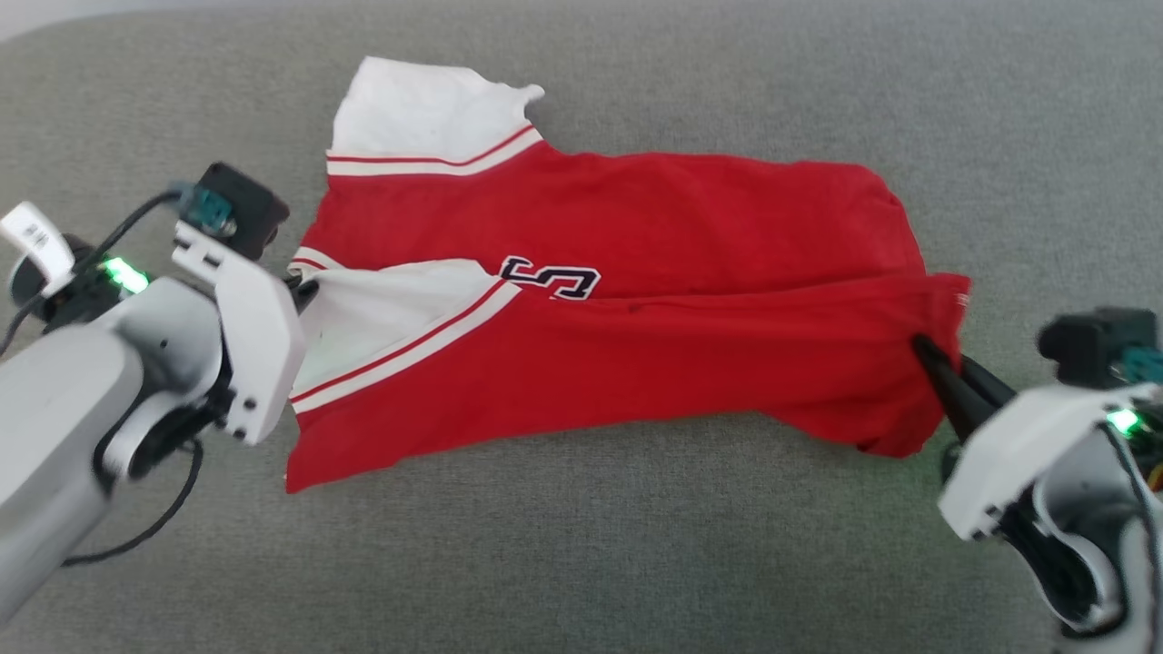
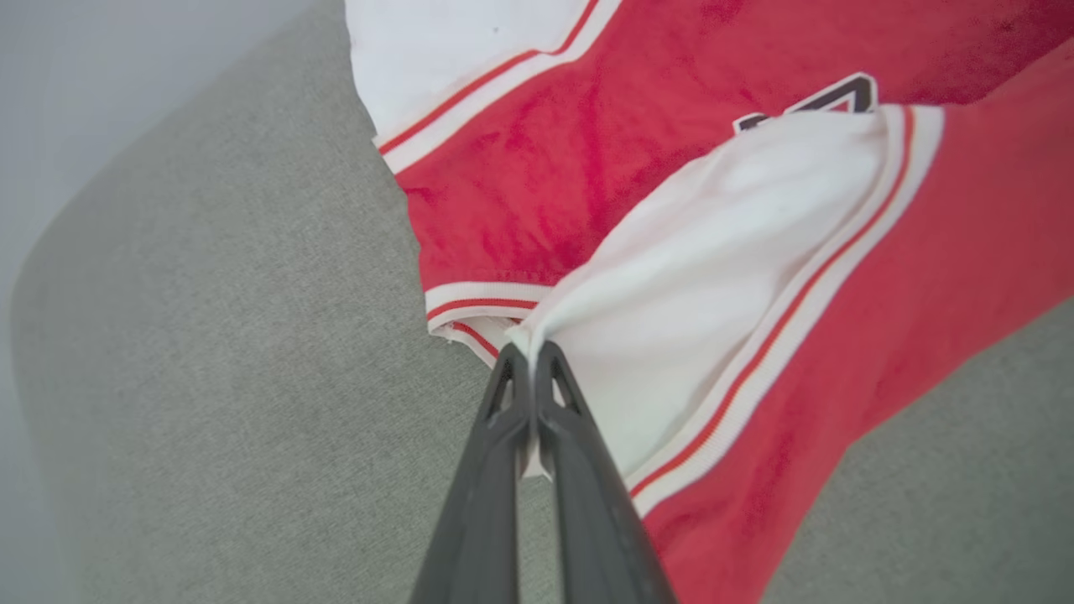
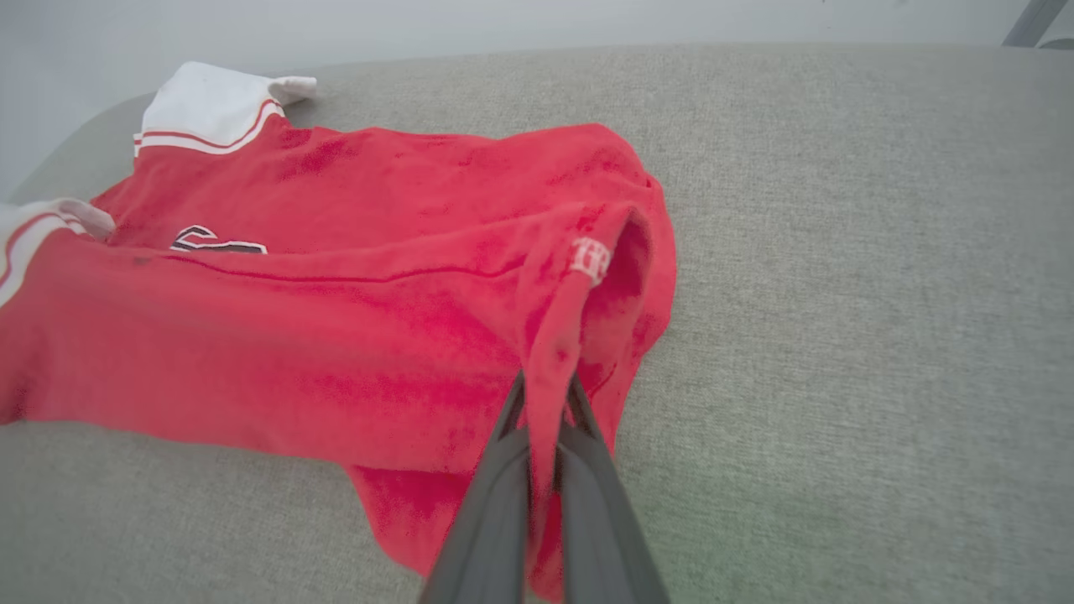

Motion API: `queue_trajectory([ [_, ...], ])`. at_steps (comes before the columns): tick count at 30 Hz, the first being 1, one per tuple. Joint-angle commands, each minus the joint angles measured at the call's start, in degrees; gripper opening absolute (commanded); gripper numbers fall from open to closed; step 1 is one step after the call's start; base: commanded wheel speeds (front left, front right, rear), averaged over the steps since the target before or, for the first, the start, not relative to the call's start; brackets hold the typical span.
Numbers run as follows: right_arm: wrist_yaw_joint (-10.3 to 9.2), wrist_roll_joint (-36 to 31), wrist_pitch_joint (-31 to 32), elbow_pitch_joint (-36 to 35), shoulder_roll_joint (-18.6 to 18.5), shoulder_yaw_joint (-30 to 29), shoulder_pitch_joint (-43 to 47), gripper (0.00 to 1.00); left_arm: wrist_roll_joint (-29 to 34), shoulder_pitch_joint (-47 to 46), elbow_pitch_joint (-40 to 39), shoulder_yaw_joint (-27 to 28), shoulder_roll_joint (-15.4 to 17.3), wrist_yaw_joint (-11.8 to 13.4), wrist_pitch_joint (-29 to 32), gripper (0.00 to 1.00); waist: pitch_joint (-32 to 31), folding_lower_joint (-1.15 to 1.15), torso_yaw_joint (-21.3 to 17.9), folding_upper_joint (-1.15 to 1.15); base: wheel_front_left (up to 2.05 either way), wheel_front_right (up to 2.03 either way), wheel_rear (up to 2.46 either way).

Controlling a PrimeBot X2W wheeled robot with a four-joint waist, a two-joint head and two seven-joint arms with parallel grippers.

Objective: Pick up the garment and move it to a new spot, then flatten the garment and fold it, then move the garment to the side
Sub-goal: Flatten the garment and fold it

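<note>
OK, both grippers are clamped on cloth from where I sit.

The left gripper (image 2: pixel 529 362) has its fingers pressed together in the left wrist view. The tips pinch the corner of the near white sleeve end (image 2: pixel 713 277), just beside a striped rib band (image 2: pixel 478 304). In the head view its fingers are mostly hidden behind the wrist housing, and a dark tip touches the sleeve edge.

The right gripper (image 3: pixel 545 390) has its jaws closed on a raised ridge of red fabric at the hem end. The cloth runs up out of the tips as a fold, with a small white label (image 3: pixel 590 258) on that fold above them. In the head view its fingertips bite the right edge of the shirt.

The red jersey (image 1: pixel 681 300) lies crosswise on the grey upholstered surface (image 1: pixel 636 554), sleeves toward my left and hem toward my right. The near sleeve is folded over the body and covers part of the dark number patch (image 1: pixel 550 277). The far sleeve (image 1: pixel 418 113) lies flat at the upper left. The hem corner at the right gripper is bunched, not flat.
</note>
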Motion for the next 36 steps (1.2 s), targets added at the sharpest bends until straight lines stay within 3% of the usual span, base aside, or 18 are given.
queue_trajectory([
  [1, -0.04, -0.8, 0.6, 1.2, 0.6, 0.2, -1.3, 0.0, -0.6, -1.1, 2.9, 0.0, -1.4, -1.2, 0.0, 0.0, 0.8, 0.0, -0.5, 0.0, 0.0, 0.0, 0.0],
  [7, -0.03, -2.3, 2.2, 7.4, 2.6, 2.2, -6.3, 0.0, -2.5, -4.3, 18.1, -1.4, -8.2, -7.2, 1.7, 0.0, 2.6, 0.0, -1.8, 0.0, 0.0, 0.0, 0.0],
  [12, -0.03, -3.6, 5.9, 12.2, 3.8, 2.5, -8.9, 0.0, -6.3, -4.3, 28.9, -2.0, -12.9, -9.1, 6.0, 0.0, 3.0, 0.0, -2.5, 0.0, 0.0, 0.0, 0.0],
  [13, -0.04, -3.9, 6.6, 12.8, 3.9, 2.6, -9.3, 0.11, -6.6, -4.3, 30.8, -2.1, -13.6, -9.1, 6.9, 0.12, 2.9, 0.0, -2.5, 0.0, 0.0, 0.0, 0.0],
  [15, -0.03, -4.1, 7.5, 13.2, 3.7, 3.4, -10.1, 0.49, -8.0, -4.5, 33.6, -1.8, -15.0, -9.4, 8.0, 0.44, 2.7, 0.0, -2.6, 0.0, 0.0, 0.0, 0.0],
  [16, -0.03, -4.0, 7.7, 13.2, 3.8, 3.3, -10.4, 0.9, -8.1, -4.9, 34.6, -1.8, -15.5, -9.5, 8.4, 0.62, 2.5, 0.0, -2.6, 0.0, 0.0, 0.0, 0.0],
  [17, -0.03, -3.6, 8.2, 13.1, 4.0, 3.6, -10.6, 1.0, -8.6, -5.2, 35.4, -1.6, -15.8, -9.5, 8.5, 0.96, 2.2, 0.0, -2.6, 0.0, 0.0, 0.0, 0.0],
  [18, -0.03, -3.2, 8.6, 12.8, 3.9, 4.1, -10.6, 1.0, -8.6, -5.5, 35.9, -1.6, -16.1, -9.7, 8.7, 1.0, 1.9, 0.0, -2.6, 0.0, 0.0, 0.0, 0.0],
  [23, -0.03, -2.2, 9.7, 8.9, 3.4, 4.3, -9.3, 1.0, -8.3, -7.0, 35.4, -1.4, -15.9, -9.6, 8.4, 1.0, 0.1, 0.0, -2.2, 0.0, 0.0, 0.0, 0.0],
  [30, -0.03, -2.7, 7.9, 1.5, 3.3, 2.6, -6.0, 1.0, -8.9, -5.3, 30.4, -0.7, -13.0, -7.0, 9.0, 1.0, -2.0, 0.0, -1.8, 0.0, 0.0, 0.0, 0.0],
  [36, -0.03, -4.6, 1.3, -4.8, 5.1, -2.0, -1.8, 1.0, -10.7, -0.3, 19.0, 0.1, -7.4, -0.7, 10.9, 1.0, -3.3, 0.0, -2.1, 0.0, 0.0, 0.0, 0.0],
])
